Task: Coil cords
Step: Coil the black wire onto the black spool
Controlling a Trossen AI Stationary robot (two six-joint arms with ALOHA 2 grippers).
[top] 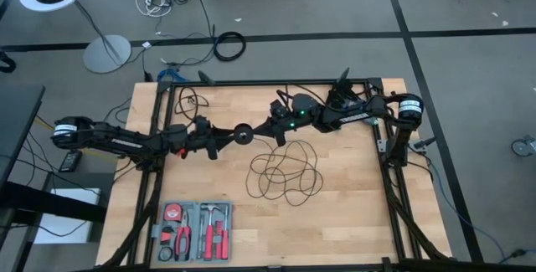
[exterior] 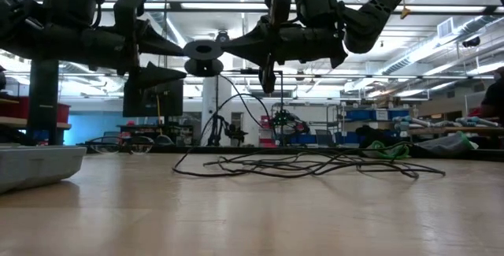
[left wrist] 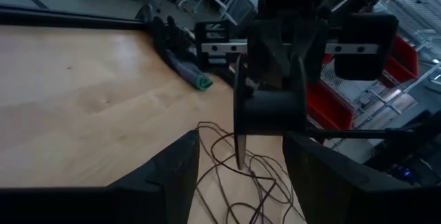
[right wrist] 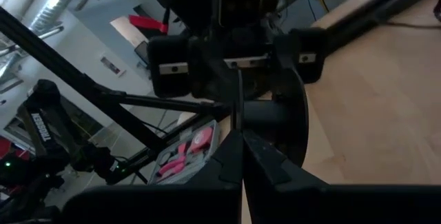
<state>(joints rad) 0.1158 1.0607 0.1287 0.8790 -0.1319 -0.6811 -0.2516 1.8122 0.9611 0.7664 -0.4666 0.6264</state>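
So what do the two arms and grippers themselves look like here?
Both arms are dark and jointed. The left arm has a white band near its base and red parts by the wrist. The right arm has a white band too, a green light, and white lettering in the low view. The left gripper and right gripper have tapered black fingers.

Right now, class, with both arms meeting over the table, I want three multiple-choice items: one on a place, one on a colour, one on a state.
1. Where does the tool tray sit in the high view?
A. near edge, left
B. far right corner
C. centre

2. What colour is the cord?
A. white
B. black
C. orange

3. How is the right claw?
A. wide open
B. shut
C. out of view

Answers:
1 A, the tray lies at the table's near left edge.
2 B, its loops lie dark on the wood.
3 B, its fingers meet on the thin rim of the puck before the left claw.
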